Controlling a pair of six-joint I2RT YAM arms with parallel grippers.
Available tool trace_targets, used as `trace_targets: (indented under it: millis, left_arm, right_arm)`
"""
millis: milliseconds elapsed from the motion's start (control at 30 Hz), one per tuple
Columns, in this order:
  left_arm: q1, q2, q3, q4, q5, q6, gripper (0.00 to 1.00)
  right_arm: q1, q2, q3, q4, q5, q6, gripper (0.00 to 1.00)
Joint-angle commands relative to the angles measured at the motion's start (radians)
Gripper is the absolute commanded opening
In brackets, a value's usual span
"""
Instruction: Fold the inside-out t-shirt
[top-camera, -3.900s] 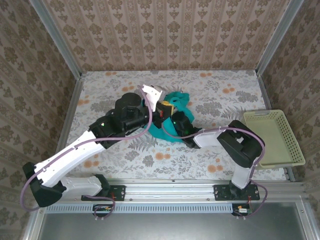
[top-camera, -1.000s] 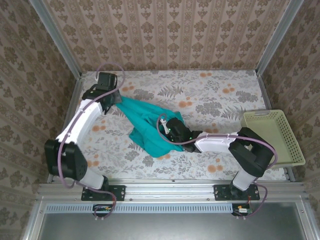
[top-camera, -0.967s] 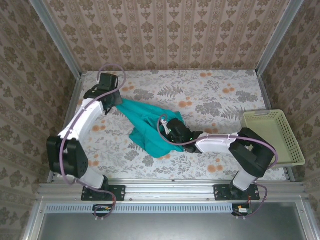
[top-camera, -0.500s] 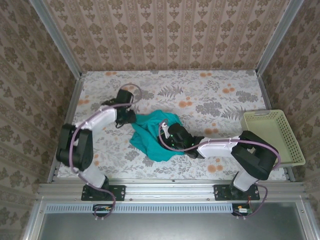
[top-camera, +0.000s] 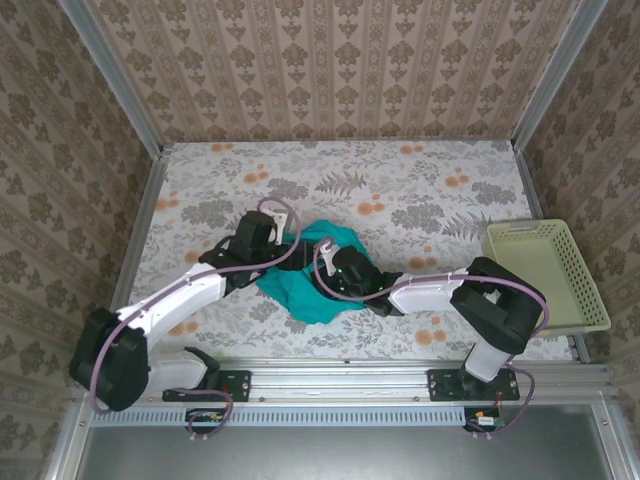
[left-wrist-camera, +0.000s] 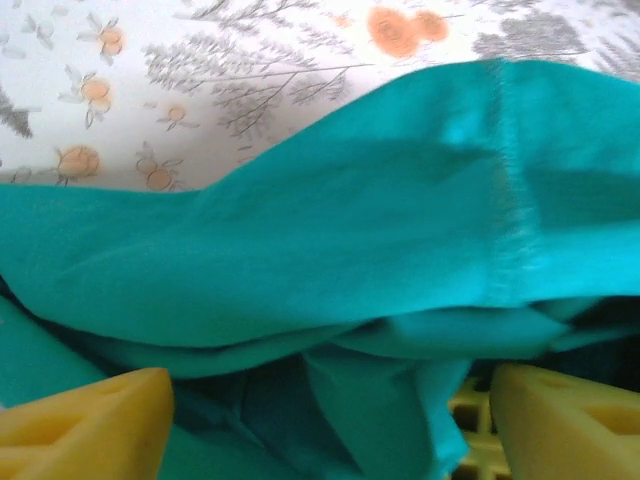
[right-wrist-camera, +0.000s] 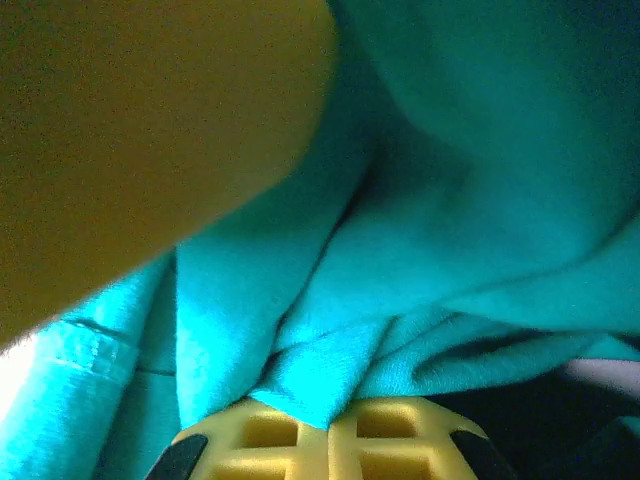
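Inside-out t-shirt (top-camera: 296, 291) bunched in a teal heap at mid tabletop (top-camera: 430, 190), both arms reaching into it. Left tool (left-wrist-camera: 325, 420) spread wide, yellow fingertips (left-wrist-camera: 85, 425) well apart, a loose fold of cloth hanging between them, a stitched seam on the drape above. Right tool (top-camera: 333, 279) buried in the heap, cloth crowding against both yellow pads (right-wrist-camera: 320, 435); clamped or merely pressed in, cannot tell.
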Motion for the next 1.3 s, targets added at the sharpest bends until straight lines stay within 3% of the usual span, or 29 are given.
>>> trace_targets:
  millis: [0,200,367,533,700,767,900,1033,1167,1267]
  left_arm:
    - [0.029,0.092,0.054,0.016,-0.024,-0.021,0.71]
    - [0.105,0.295,0.207,-0.052,-0.071,-0.077,0.32]
    - [0.219,0.425,0.281,-0.18,-0.115,-0.14,0.0]
    - [0.281,0.385,0.186,-0.149,-0.135,-0.18,0.0]
    - [0.239,0.313,0.125,-0.135,-0.138,-0.162,0.0]
    - [0.188,0.278,0.116,-0.145,-0.146,-0.146,0.07]
    - [0.055,0.142,0.073,-0.162,-0.179,-0.135,0.42]
    - [-0.044,0.027,0.032,-0.188,-0.19,-0.166,0.63]
    - [-0.093,0.043,-0.01,-0.156,-0.157,-0.202,0.7]
    - [-0.114,0.109,-0.039,-0.115,-0.153,-0.217,0.65]
  right_arm:
    - [0.008,-0.016,0.003,0.1,-0.052,0.002,0.0]
    - [0.042,-0.068,-0.044,0.112,-0.005,-0.022,0.0]
    - [0.069,-0.221,-0.116,0.044,0.191,-0.057,0.0]
    - [0.068,-0.392,-0.207,-0.002,0.335,-0.07,0.0]
    - [0.063,-0.406,-0.232,-0.034,0.364,-0.016,0.0]
    - [0.058,-0.364,-0.214,-0.055,0.358,0.012,0.0]
    - [0.051,-0.289,-0.188,-0.07,0.316,0.058,0.0]
    - [0.045,-0.253,-0.142,-0.118,0.284,0.085,0.0]
    - [0.035,-0.27,-0.122,-0.111,0.233,0.111,0.0]
    - [0.033,-0.324,-0.102,-0.116,0.201,0.133,0.0]
